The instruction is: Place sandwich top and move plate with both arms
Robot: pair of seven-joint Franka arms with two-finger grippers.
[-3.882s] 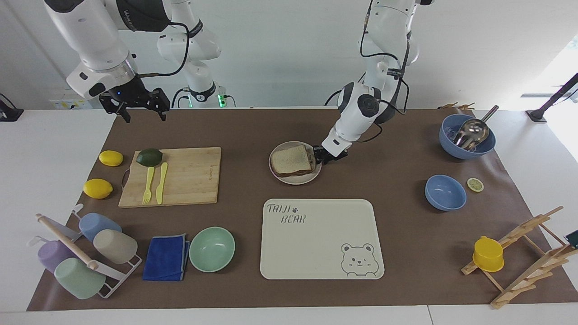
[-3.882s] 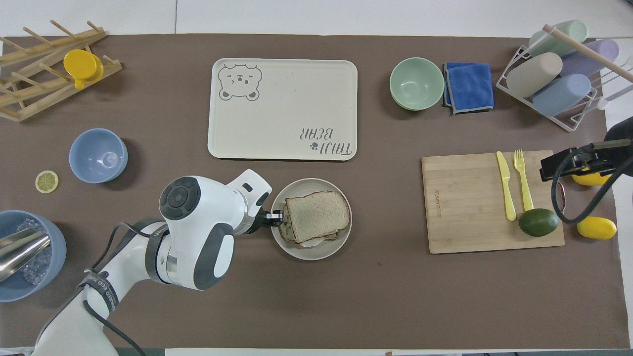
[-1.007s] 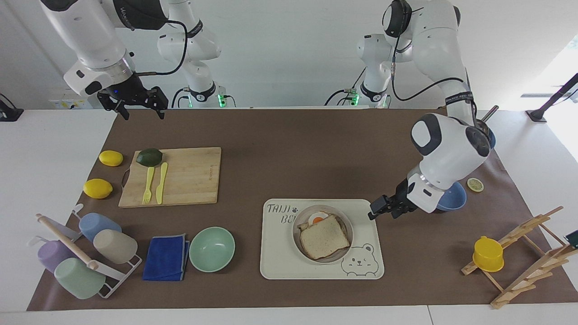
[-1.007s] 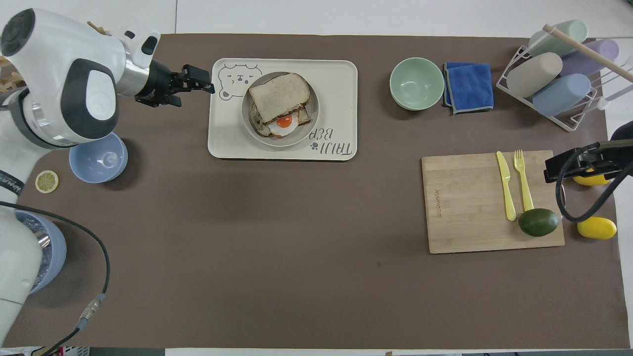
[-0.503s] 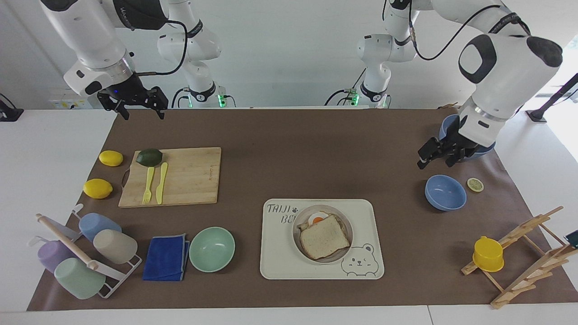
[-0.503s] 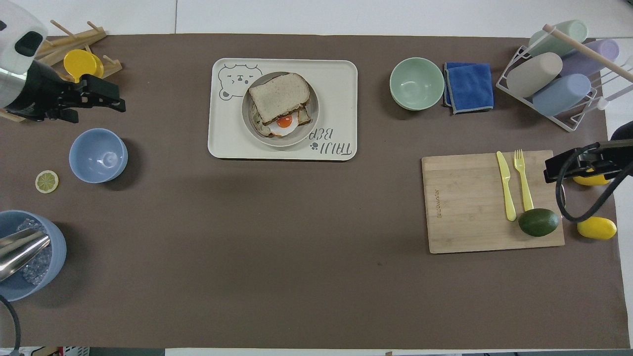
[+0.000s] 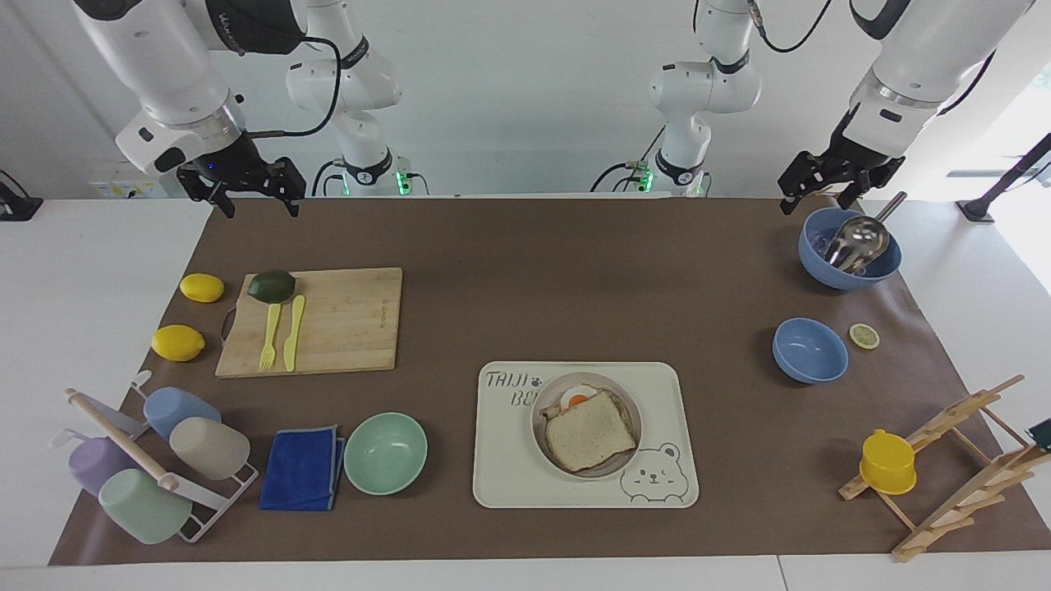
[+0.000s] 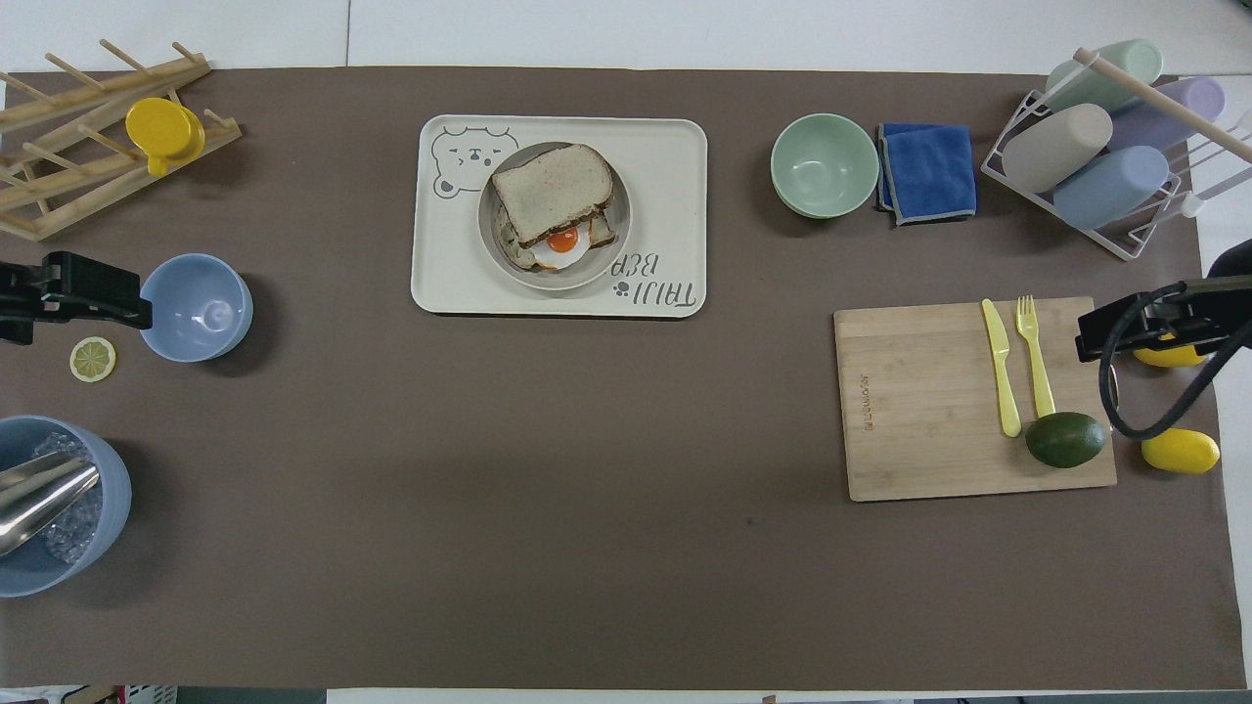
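Observation:
The sandwich top (image 7: 589, 431) (image 8: 553, 191), a plain light-brown slice, lies on the egg-topped toast, whose yolk (image 7: 577, 399) (image 8: 562, 242) peeks out on the side nearer the robots. Both rest on the round beige plate (image 7: 639, 414) (image 8: 486, 220), which stands on the cream bear tray (image 7: 509, 460) (image 8: 665, 176). My left gripper (image 7: 817, 197) (image 8: 98, 293) hangs open and holds nothing, high over the left arm's end of the mat by the blue bowls. Over the mat's corner at the right arm's end, my right gripper (image 7: 246, 193) (image 8: 1095, 337) waits open with nothing in it.
A big blue bowl with a metal scoop (image 7: 850, 246), a small blue bowl (image 7: 810, 350) and a lemon slice (image 7: 864, 336) sit under the left arm. A cutting board (image 7: 345, 320) holds cutlery and an avocado. A mint bowl (image 7: 385, 452), blue cloth, cup rack and wooden rack line the edge farthest from the robots.
The plate with the sandwich went from mid-table onto the bear tray. Over the last second my left gripper, open, rose from beside the tray back toward the robots. The right arm stayed put.

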